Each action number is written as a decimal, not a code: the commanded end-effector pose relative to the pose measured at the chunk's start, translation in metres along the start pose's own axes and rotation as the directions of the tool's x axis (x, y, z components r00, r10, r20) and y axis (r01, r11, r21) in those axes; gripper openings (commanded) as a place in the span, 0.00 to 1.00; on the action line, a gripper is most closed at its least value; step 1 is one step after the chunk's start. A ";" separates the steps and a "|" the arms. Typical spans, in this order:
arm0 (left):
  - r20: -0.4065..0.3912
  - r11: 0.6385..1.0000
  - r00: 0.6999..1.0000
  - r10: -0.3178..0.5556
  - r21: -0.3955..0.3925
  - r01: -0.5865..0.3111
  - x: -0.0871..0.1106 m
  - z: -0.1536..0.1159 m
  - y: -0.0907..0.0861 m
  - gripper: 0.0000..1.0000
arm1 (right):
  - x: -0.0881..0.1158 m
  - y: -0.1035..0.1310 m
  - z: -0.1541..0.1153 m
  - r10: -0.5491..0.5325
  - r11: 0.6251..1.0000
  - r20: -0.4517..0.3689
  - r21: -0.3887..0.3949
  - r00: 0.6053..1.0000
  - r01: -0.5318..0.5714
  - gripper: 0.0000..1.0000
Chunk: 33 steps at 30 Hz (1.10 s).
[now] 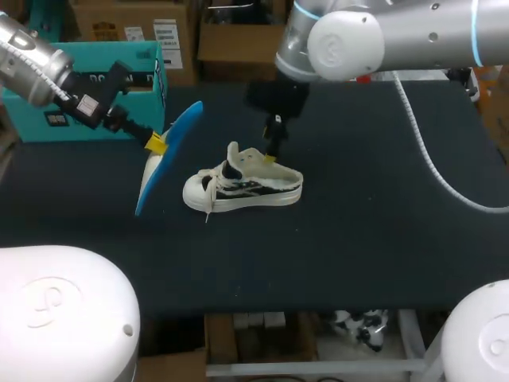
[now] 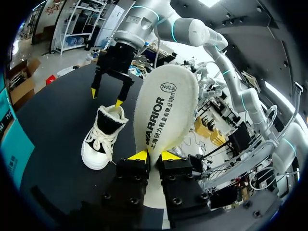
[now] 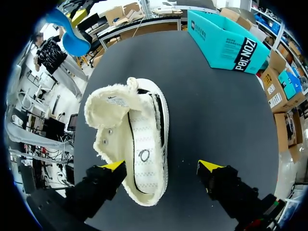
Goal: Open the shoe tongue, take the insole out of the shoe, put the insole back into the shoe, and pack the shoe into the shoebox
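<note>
A white low shoe with dark panels (image 1: 242,185) stands on the black table, toe to the left, tongue up and collar open (image 3: 134,144). My left gripper (image 1: 157,143) is shut on the middle of the insole (image 1: 169,151), blue beneath and cream on top (image 2: 166,113), which hangs in the air left of the shoe (image 2: 103,137). My right gripper (image 1: 273,150) hangs open over the shoe's heel (image 3: 161,166), one fingertip (image 3: 113,166) beside the heel, the other (image 3: 209,166) over bare table. The teal shoebox (image 1: 95,87) stands at the back left.
The black table (image 1: 374,231) stretches bare to the right and front of the shoe. The shoebox (image 3: 228,41) lies beyond the shoe's toe side as the right wrist sees it. The right arm's white cable (image 1: 433,171) hangs over the table's right part.
</note>
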<state>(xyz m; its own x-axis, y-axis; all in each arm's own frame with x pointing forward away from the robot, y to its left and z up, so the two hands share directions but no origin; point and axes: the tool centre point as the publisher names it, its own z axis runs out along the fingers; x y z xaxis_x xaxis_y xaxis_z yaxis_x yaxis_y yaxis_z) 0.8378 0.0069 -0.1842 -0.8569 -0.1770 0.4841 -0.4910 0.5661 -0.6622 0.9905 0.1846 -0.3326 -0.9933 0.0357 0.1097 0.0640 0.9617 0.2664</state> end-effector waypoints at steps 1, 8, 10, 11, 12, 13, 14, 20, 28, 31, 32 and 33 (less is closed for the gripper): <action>0.049 1.000 0.999 -0.017 0.019 0.016 0.001 -0.001 0.012 0.00 | 0.005 0.007 0.013 0.008 0.988 0.028 0.152 1.000 -0.013 1.00; 0.060 0.999 0.997 -0.046 0.016 0.045 -0.004 -0.003 0.026 0.00 | 0.010 0.016 0.028 -0.002 0.982 0.067 0.187 0.998 -0.010 1.00; 0.064 0.998 0.996 -0.055 0.010 0.055 -0.006 -0.002 0.029 0.00 | 0.010 0.017 0.032 0.003 0.979 0.065 0.205 0.998 -0.017 1.00; 0.065 0.998 0.996 -0.059 0.007 0.058 -0.007 -0.001 0.030 0.00 | 0.009 0.017 0.033 0.012 0.977 0.063 0.214 0.998 -0.025 0.89; 0.065 0.998 0.996 -0.061 0.004 0.061 -0.008 0.000 0.031 0.00 | 0.009 0.017 0.034 0.013 0.976 0.063 0.216 0.998 -0.026 0.53; 0.065 0.998 0.996 -0.065 0.002 0.065 -0.009 0.001 0.032 0.00 | 0.009 0.017 0.035 0.013 0.976 0.062 0.216 0.998 -0.027 0.34; 0.065 0.998 0.996 -0.067 0.001 0.067 -0.009 0.001 0.032 0.00 | 0.009 0.017 0.036 0.030 0.974 0.063 0.222 0.998 -0.044 0.00; 0.061 0.997 0.996 -0.072 -0.003 0.072 -0.011 0.001 0.034 0.00 | 0.012 0.017 0.035 0.053 0.968 0.078 0.242 0.996 -0.070 0.00; 0.052 0.998 0.996 -0.067 -0.011 0.068 -0.013 0.005 0.033 0.00 | 0.014 0.019 0.033 0.064 0.966 0.095 0.245 0.993 -0.085 0.00; 0.047 0.998 0.997 -0.066 -0.015 0.067 -0.015 0.007 0.032 0.00 | 0.015 0.020 0.033 0.071 0.965 0.098 0.245 0.993 -0.093 0.00; 0.044 0.998 0.997 -0.065 -0.019 0.066 -0.016 0.007 0.031 0.00 | 0.015 0.019 0.034 0.076 0.965 0.099 0.244 0.992 -0.098 0.00; 0.042 0.998 0.997 -0.063 -0.023 0.064 -0.017 0.008 0.030 0.00 | 0.015 0.018 0.034 0.080 0.965 0.102 0.242 0.992 -0.103 0.00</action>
<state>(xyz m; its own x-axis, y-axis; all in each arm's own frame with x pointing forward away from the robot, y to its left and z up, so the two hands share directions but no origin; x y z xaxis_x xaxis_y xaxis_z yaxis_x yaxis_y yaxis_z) 0.8298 0.0219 -0.2153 -0.8316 -0.2571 0.4923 -0.5427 0.5649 -0.6216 0.9738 0.2111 -0.3576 -0.9899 0.1374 0.0346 0.1379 0.9903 0.0151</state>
